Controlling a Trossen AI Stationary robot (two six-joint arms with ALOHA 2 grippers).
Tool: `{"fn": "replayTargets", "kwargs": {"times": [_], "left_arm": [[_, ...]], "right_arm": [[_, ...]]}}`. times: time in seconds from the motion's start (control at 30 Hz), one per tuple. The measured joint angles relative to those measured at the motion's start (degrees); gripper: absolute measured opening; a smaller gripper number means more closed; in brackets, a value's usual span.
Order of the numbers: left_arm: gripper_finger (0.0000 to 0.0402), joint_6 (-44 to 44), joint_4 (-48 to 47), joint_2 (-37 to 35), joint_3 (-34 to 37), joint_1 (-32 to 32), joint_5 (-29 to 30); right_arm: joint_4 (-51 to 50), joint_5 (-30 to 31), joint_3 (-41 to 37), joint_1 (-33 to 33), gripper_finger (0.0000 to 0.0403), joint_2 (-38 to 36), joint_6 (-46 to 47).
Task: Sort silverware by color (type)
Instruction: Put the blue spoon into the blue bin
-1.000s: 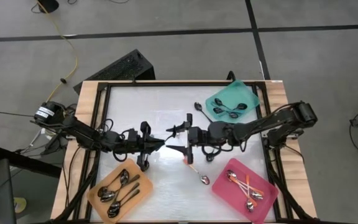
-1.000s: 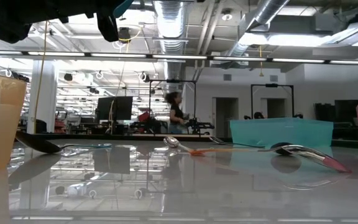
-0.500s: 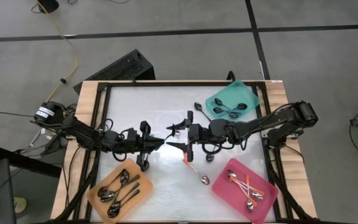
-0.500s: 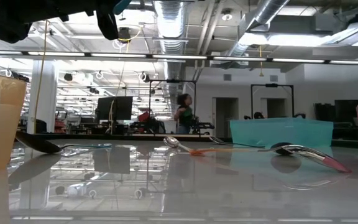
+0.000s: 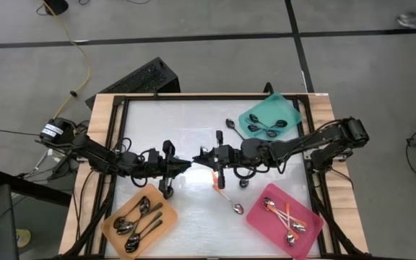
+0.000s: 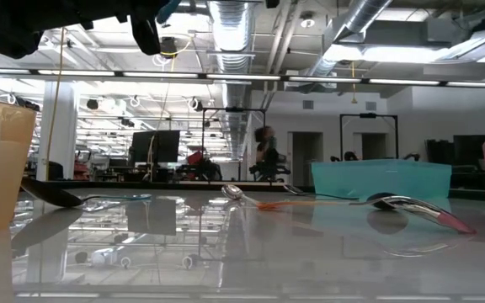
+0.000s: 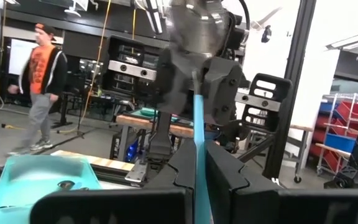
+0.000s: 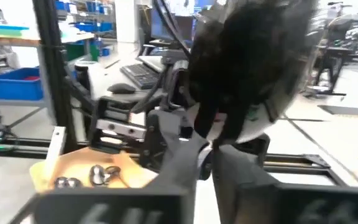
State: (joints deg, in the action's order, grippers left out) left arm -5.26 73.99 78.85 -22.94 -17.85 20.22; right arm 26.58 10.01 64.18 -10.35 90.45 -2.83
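Observation:
Above the table's middle a teal-handled spoon (image 5: 193, 162) hangs between my two grippers, which meet tip to tip. My left gripper (image 5: 185, 166) is shut on its handle, and my right gripper (image 5: 203, 158) is shut on its bowl end. In the left wrist view the teal handle (image 7: 198, 124) runs forward from my left gripper (image 7: 201, 177) to the shiny bowl (image 7: 194, 25) among the right arm's fingers. In the right wrist view the bowl (image 8: 253, 74) looms dark and blurred above my right gripper (image 8: 209, 160). An orange-handled spoon (image 5: 227, 198) lies flat on the table below them. My left gripper pinches the spoon's teal handle (image 7: 199, 158) between its two fingers. It comes level from the table's left, with the fingers along the handle. The spoon is lifted clear of the table. My right gripper pinches the spoon at its bowl end, where the handle meets the bowl (image 7: 196, 68). Its fingers (image 7: 227, 84) come level from the table's right.
An orange tray (image 5: 114, 217) with silver spoons sits near left. A pink tray (image 5: 266, 217) with orange-handled spoons sits near right, and a teal tray (image 5: 287, 108) with dark spoons at far right. One more spoon (image 5: 231, 124) lies beside the teal tray. A person walks in the room behind.
My right gripper has crept toward the left gripper with its fingers wide apart, then shut on the spoon's bowl end. The spoon has stayed in place in the air.

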Motion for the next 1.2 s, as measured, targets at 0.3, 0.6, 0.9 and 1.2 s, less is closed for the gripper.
{"fn": "replayTargets", "kwargs": {"times": [0.3, 0.6, 0.9, 1.2], "left_arm": [[0.0004, -3.2, 0.2, 0.0, 0.0, -0.1, 0.9], [0.0064, -4.6, -2.2, 0.0, 0.0, 0.0, -1.1], [0.0175, -5.0, -6.3, 0.0, -0.1, -0.1, 2.4], [0.0197, -6.3, -11.4, 0.0, 0.0, 0.1, 10.8]], "right_arm": [[-1.1, 0.3, 0.0, -0.1, 0.0007, 0.0, -0.1], [-1.1, 0.2, 0.0, -0.1, 0.0006, 0.0, -0.2], [-2.3, 1.0, 0.0, 0.0, 0.0006, -0.4, -0.2], [-14.4, 9.9, 0.0, -0.7, 0.0005, -4.6, 2.5]]}}
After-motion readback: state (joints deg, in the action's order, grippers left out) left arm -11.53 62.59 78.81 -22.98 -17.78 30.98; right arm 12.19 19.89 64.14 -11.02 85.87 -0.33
